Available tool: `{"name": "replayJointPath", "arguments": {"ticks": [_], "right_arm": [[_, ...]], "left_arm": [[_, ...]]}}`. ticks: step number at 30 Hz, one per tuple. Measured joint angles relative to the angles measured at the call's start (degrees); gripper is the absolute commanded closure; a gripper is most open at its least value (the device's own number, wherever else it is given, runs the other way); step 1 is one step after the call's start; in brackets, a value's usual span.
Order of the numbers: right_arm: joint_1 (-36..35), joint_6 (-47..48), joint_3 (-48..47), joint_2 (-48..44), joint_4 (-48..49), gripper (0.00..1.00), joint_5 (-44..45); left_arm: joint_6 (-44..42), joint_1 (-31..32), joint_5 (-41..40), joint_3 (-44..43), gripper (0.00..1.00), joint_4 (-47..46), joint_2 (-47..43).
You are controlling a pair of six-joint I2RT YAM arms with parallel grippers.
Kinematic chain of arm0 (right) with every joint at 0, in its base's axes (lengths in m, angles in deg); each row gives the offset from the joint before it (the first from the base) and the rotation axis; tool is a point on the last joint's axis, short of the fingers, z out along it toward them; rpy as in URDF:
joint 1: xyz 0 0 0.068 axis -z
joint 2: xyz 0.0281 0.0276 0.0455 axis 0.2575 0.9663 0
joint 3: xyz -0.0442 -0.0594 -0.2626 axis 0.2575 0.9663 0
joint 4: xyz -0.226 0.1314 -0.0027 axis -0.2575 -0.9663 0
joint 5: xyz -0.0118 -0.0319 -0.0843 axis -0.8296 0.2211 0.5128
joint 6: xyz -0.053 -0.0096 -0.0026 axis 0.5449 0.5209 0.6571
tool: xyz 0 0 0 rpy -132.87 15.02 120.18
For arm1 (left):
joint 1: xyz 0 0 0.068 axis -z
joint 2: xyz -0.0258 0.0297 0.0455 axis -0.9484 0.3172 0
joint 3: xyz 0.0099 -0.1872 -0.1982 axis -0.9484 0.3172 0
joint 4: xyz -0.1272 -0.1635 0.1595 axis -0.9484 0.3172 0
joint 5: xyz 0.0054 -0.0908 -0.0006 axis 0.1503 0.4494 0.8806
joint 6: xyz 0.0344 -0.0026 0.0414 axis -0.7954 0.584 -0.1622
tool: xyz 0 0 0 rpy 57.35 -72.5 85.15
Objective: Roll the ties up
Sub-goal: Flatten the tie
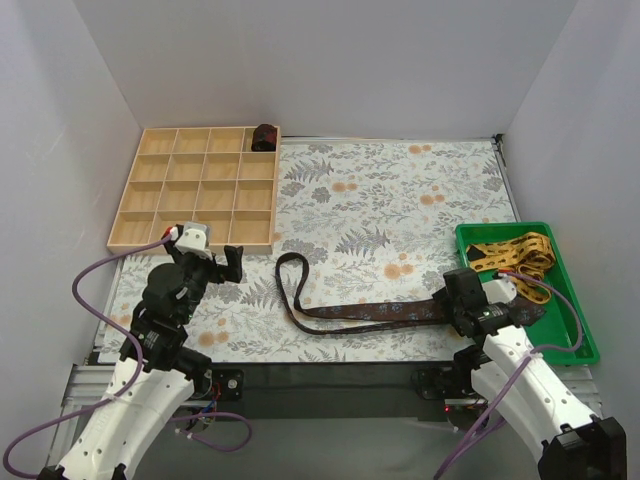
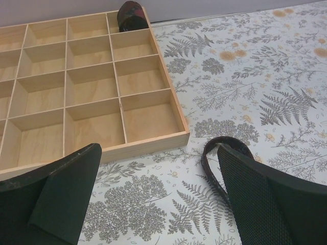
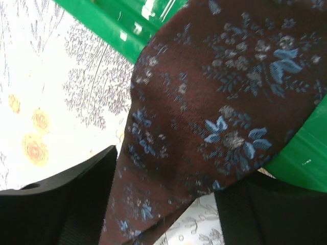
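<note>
Dark tie: lies flat on the cloth, unrolled. It runs from a loop near the middle of the surface, just off the tray's near right corner, rightwards to my right gripper. Maroon-black weave with small blue flowers.

Right gripper: the tie's wide end fills the gap between my two fingers in the wrist view, with fabric against both of them. I cannot tell whether the jaws have clamped on it. This end sits at the left rim of the green bin.

Left gripper: jaws wide apart, nothing between them. It hangs high over the cloth, just in front of the tray's near right corner and beside the tie's loop.

Rolled tie: a small dark bundle in the far right compartment of the wooden tray.

Yellow tie: loosely heaped in the green bin at the right edge.

Surface: the pale cloth, printed with grey ferns and orange blossoms, covers most of the table. The tray sits at far left, overlapping the cloth's left edge.

Room: plain white walls on three sides. Purple cables loop off both arms near the bases.
</note>
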Motion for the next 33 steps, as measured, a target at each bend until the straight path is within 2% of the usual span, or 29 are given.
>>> {"name": "replayJointPath", "arguments": {"ticks": [3,4,6,7,10,15,19,24,27,30,31,33], "right_arm": [[0.2,0.9,1.0,0.7,2.6,0.53,1.5],[0.3,1.0,1.1,1.0,3.4,0.65,1.8],[0.3,2.2,1.1,2.0,5.0,0.77,2.4],[0.3,2.9,1.0,2.7,5.8,0.87,2.8],[0.3,5.6,0.1,5.4,6.6,0.99,3.1],[0.3,12.2,-6.0,12.2,6.3,0.99,2.8],[0.3,20.7,-16.0,22.1,5.7,0.99,2.6],[-1.0,34.4,-29.4,41.3,4.1,0.97,0.4],[-3.3,41.2,-39.8,53.7,-0.5,0.94,-1.2],[-7.9,46.7,-52.8,66.8,-5.4,0.81,-0.2],[-10.0,48.3,-57.0,70.4,-6.7,0.69,0.2],[-14.1,50.8,-62.7,75.0,-7.7,0.59,0.2]], "left_arm": [[0.0,0.0,0.4,0.0,0.1,0.0,0.7],[0.0,0.0,0.5,0.0,0.1,0.0,1.0],[0.0,0.0,0.7,0.0,0.1,0.0,1.4],[0.0,0.0,0.8,0.0,0.1,0.0,1.6],[0.0,0.0,0.9,0.0,0.1,0.0,1.7],[0.0,0.0,1.1,0.0,0.1,0.0,2.1],[0.0,0.0,1.3,0.0,0.09,0.0,2.8],[0.0,0.0,1.5,0.0,0.1,0.0,3.2],[0.0,-0.1,1.5,0.0,0.1,0.0,3.1],[0.0,-0.1,1.5,0.0,0.1,0.0,3.1],[0.0,-0.1,1.5,0.0,0.1,0.0,3.1],[0.0,-0.1,1.5,0.0,0.1,0.0,3.1]]}}
